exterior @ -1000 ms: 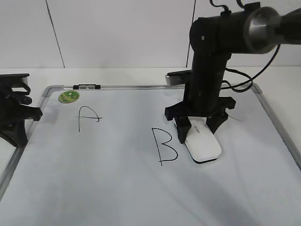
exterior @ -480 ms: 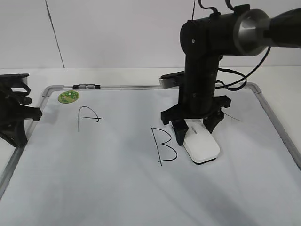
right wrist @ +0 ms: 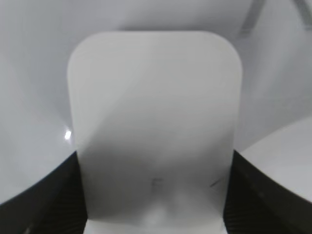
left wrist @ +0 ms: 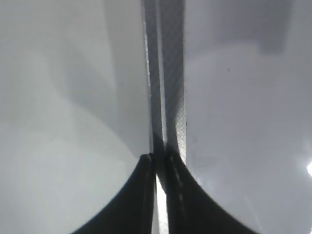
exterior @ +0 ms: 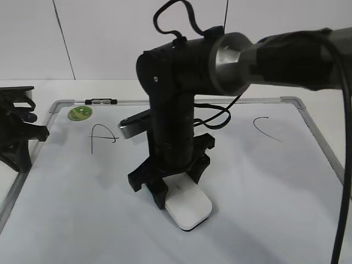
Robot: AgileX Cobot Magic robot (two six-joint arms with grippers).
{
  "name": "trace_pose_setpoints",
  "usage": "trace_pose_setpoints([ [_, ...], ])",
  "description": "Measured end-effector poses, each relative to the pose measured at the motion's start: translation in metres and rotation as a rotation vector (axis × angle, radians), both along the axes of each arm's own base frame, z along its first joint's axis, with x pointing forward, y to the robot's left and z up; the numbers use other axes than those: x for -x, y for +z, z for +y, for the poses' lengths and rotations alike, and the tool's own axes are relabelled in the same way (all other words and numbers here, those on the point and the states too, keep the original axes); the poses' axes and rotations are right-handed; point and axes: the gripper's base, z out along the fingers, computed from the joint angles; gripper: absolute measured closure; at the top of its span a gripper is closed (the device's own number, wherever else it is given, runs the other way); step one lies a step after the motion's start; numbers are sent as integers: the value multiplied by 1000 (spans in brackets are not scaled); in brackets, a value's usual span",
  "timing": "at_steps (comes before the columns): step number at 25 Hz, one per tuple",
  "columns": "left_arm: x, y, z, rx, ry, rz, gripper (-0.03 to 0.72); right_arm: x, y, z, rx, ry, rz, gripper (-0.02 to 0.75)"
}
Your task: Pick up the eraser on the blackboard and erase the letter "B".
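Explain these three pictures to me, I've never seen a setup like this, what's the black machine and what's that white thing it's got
This is a robot with two arms, each ending in a two-fingered gripper. The wide picture is taken from in front, looking down at a slant. The other two come from small cameras on the wrists, so they look along the fingers.

On the table lies a whiteboard with a grey frame. It bears a handwritten "A", a curved "C" and a small green sticker. No "B" shows here; the arm covers the middle of the board.

The right gripper is shut on a white eraser, pressing it onto the board. Its wrist picture shows that eraser filling the view between the two dark fingers.

The left gripper sits at the board's left edge, shut and empty; its wrist picture shows the frame.
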Motion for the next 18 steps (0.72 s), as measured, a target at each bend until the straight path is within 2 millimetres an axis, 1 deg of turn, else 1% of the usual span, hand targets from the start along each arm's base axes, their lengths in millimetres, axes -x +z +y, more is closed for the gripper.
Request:
trace_pose_setpoints([
  [2,0,0,0,0,0,0,662,11,0,11,0,40,0,201],
  [3,0,0,0,0,0,0,662,13,0,13,0,48,0,201],
  [7,0,0,0,0,0,0,662,12,0,14,0,51,0,201],
  [9,0,0,0,0,0,0,662,9,0,13,9,40,2,201],
  [11,0,0,0,0,0,0,662,3,2,12,14,16,-6,201],
  [13,0,0,0,0,0,0,662,-8,4,10,1,-10,-24,201],
  [18,0,0,0,1,1,2,662,-38,1,-10,-2,-94,-47,201],
])
